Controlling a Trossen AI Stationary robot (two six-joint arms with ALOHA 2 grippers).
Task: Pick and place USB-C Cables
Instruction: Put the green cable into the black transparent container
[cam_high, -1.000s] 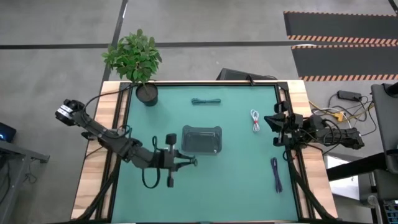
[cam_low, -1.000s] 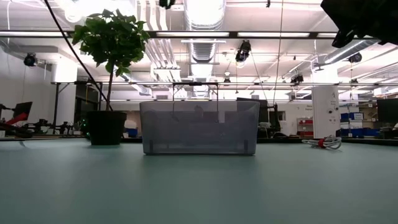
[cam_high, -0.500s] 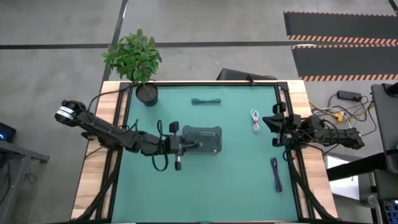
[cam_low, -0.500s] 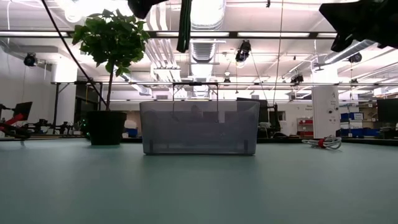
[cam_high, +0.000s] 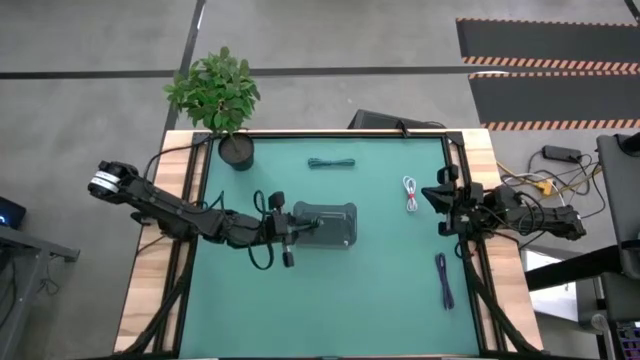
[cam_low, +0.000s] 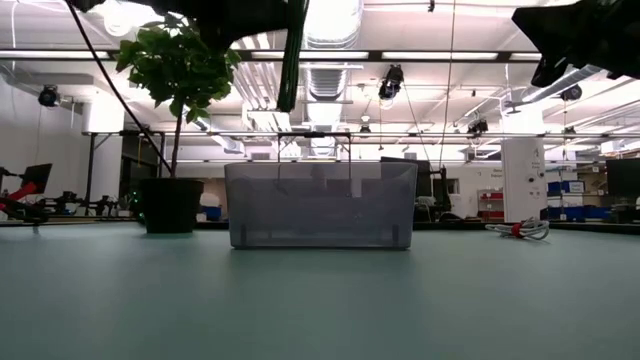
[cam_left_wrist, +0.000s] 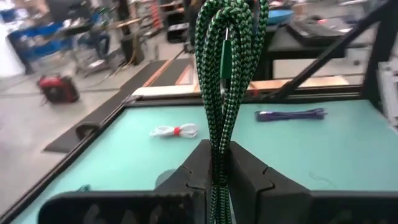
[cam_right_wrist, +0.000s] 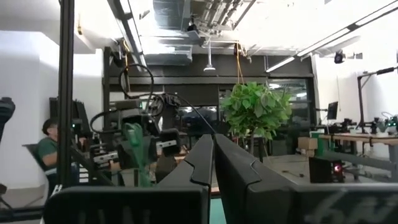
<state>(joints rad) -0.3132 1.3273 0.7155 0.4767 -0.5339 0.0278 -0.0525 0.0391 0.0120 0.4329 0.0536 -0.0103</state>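
Observation:
My left gripper hangs over the left end of the clear bin, shut on the green cable bundle. In the low view the green cable hangs above the bin. The dark teal cable lies near the far edge. The white-and-red cable lies right of the bin, and the purple-blue cable near the right edge. My right gripper waits shut at the right edge, beside the white-and-red cable. My left gripper pinches the green bundle between its two fingers, near one end of the coil. Several strands run together through the hold and stretch out past the fingertips. The bundle is lifted clear and hangs upright above the bin in the low view.
A potted plant stands at the far left corner. Black frame rails run along the table's left and right sides. A person shows in the room beyond the table. Bare green mat lies toward the near edge.
My left gripper has moved toward the far edge, to over the bin, still shut on the green cable. In the low view the cable has come into sight above the bin and sunk lower.

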